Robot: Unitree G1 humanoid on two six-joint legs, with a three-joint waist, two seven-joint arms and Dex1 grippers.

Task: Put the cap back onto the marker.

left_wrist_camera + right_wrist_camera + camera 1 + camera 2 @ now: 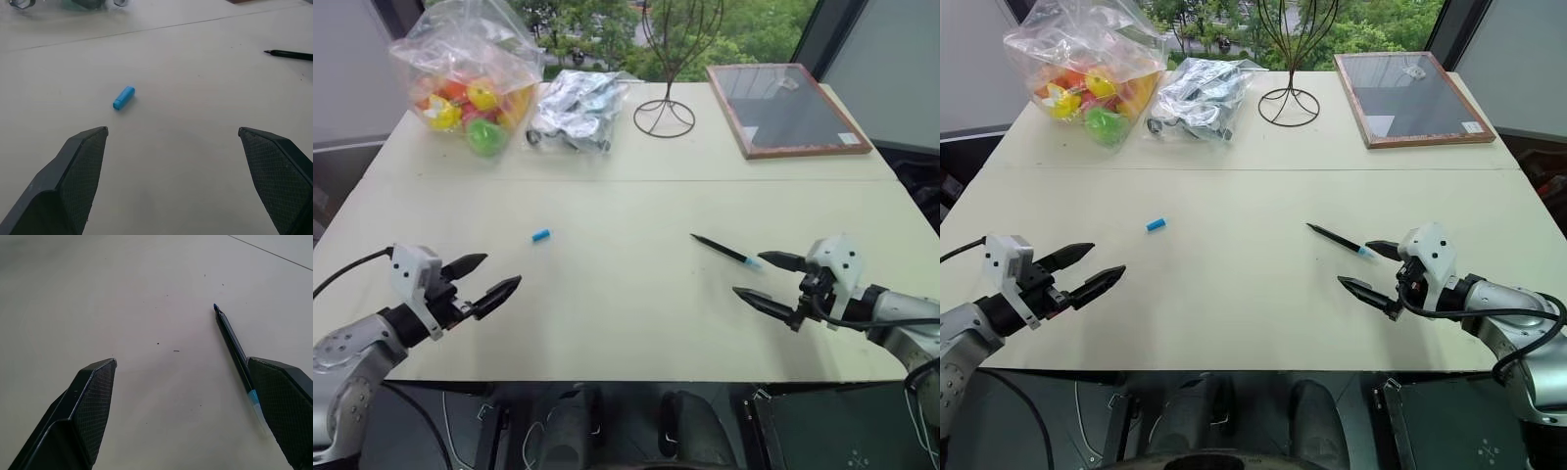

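The cap (541, 236) is a short bright blue cylinder lying on its side, left of centre in the head view, on bare bench (626, 323). The marker (724, 251) is a slim black stick with a pointed tip toward frame centre and a light blue end toward the right, lying flat at centre right.

The left tool (484, 278), lower left, stands with its fingers wide apart and holds nothing; the cap lies beyond it, apart. The right tool (771, 279), lower right, is likewise spread wide and empty; its upper finger (783, 260) sits just beside the marker's light blue end.

Open bench separates cap and marker. Both tools hover near the bench's front edge.
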